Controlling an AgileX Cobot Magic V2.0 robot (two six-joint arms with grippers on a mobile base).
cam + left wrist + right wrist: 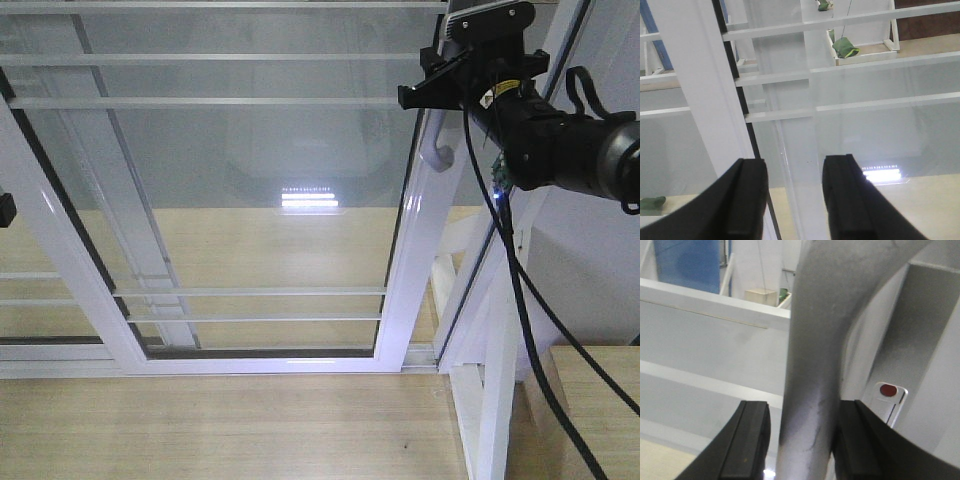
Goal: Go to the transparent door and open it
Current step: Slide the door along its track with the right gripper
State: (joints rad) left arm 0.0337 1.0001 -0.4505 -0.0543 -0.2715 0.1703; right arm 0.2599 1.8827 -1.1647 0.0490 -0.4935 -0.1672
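Floor (200, 420): pale wood planks, up to the white sill track (200, 365) and on beyond the glass.
Transparent door (250, 180): straight ahead, fills most of the front view; clear glass, white frame, thin white bars near top & bottom; handle stile on its rt side.
2nd panel (70, 160): barred glass, left of the door & overlapping it.
Post (497, 380): bare white, just rt of the door's stile.
Rt arm (560, 140): black, comes in from the rt at the stile's upper part; cable hangs down from it.
Handle (438, 152): curved, silver-grey, on the rt stile. In my rt wrist view the same handle (810, 365) runs up btwn my fingers.
Right gripper (800, 445): partly open, straddling the handle. Rt pad (857, 445) looks to touch it; left pad (750, 440) sits just beside it w/ a thin gap, so not clamped.
Left gripper (792, 200): fingers apart, nothing btwn them; barred glass & a white stile (695, 75) close in front. Can't tell which panel.
Green lump (845, 47): in a white tray beyond the glass.
Red dot (887, 389): on a small white plate, rt of the handle.
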